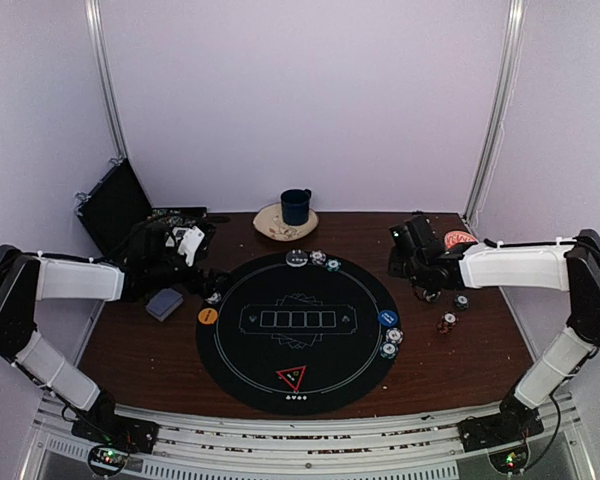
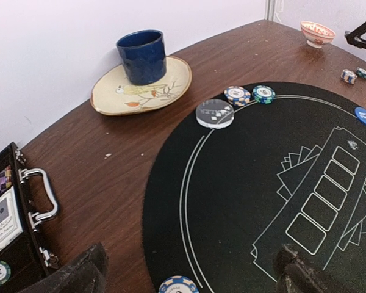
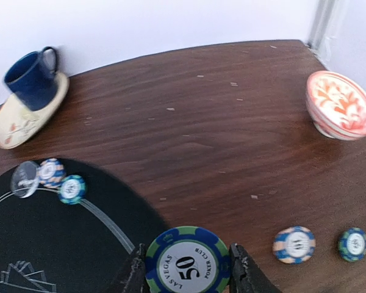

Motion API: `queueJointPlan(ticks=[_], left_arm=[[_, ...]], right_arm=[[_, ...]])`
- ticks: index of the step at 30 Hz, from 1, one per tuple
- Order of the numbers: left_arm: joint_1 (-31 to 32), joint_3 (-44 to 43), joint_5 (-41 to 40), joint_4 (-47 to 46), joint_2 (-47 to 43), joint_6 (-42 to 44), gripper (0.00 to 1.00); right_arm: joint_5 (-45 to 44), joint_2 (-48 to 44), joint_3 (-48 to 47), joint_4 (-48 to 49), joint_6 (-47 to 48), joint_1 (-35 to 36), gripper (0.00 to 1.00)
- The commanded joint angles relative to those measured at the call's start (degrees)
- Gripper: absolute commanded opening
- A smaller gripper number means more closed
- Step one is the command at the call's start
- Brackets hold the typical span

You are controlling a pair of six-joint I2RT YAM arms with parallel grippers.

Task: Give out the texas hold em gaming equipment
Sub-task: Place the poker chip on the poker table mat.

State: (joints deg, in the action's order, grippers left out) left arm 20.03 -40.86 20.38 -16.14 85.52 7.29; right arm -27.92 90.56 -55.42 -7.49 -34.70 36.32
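Right wrist view: I am clamping my right gripper (image 3: 187, 271) on a blue-and-green poker chip (image 3: 186, 259) beside the black mat (image 3: 61, 244); my left gripper (image 2: 189, 271) is holding its fingers wide apart.

left gripper (image 2: 189, 278) gapes; right gripper (image 3: 186, 273) pinches chip (image 3: 184, 256).

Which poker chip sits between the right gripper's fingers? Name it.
The blue-and-green chip marked 50, gripped by the right gripper; the other striped chips lie loose on the wooden table and black mat.
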Motion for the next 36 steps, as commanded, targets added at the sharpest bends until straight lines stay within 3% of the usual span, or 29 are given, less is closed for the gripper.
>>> queueJointPlan(ticks=[1,12,18,30,36], left_arm=[[-1.66,-1.55,-3.22,-1.21,-2.86,-1.98,0.98],[-5.01,-0.06,-8.56,-4.35,-5.48,-6.28,0.98],[-5.75,0.3,-9.62,-4.93,-6.1,-7.27,0.98],[-5.88,-0.26,-8.22,-4.51,-4.76,-7.35,0.98],[-5.88,-0.83,-7.31,-3.91,-3.91,-7.07,0.98]], right_arm=[[0.74,10.01,-11.04,-1.15,4.12,6.07,0.33],[8.75,41.33,-50.32,-9.05,10.33,16.87,0.34],[11.77,51.21,-62.93,-12.25,10.79,19.45,0.34],[13.88,54.04,-61.39,-10.88,10.79,20.69,0.37],[15.05,53.51,-59.42,-11.38,11.26,20.73,0.54]])
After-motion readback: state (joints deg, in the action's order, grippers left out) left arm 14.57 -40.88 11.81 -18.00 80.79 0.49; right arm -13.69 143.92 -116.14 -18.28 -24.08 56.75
